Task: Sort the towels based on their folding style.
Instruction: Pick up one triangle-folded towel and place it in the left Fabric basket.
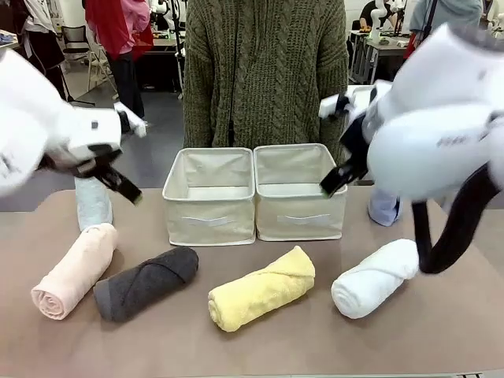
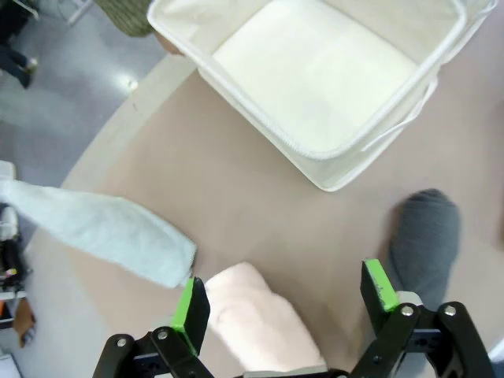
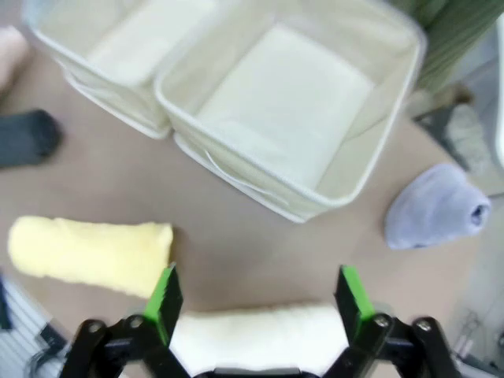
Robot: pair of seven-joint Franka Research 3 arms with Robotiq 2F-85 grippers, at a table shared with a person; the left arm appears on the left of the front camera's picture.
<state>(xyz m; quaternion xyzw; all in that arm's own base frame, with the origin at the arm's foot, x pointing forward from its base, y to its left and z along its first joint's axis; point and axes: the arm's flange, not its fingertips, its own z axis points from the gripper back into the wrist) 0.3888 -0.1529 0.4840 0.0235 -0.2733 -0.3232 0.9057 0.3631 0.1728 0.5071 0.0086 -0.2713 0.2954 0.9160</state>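
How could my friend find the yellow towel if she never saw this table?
Find the two cream bins in the middle of the table. Nearer the robot than these, the yellow towel lies between the dark grey towel and the white towel. It is the only yellow roll there.

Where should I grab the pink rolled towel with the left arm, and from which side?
Probably best across the mid-length of the pink towel, coming straight down from above. It lies flat on the table as a long roll, so the jaws should straddle its narrow width. The left jaws stand open over one end of it.
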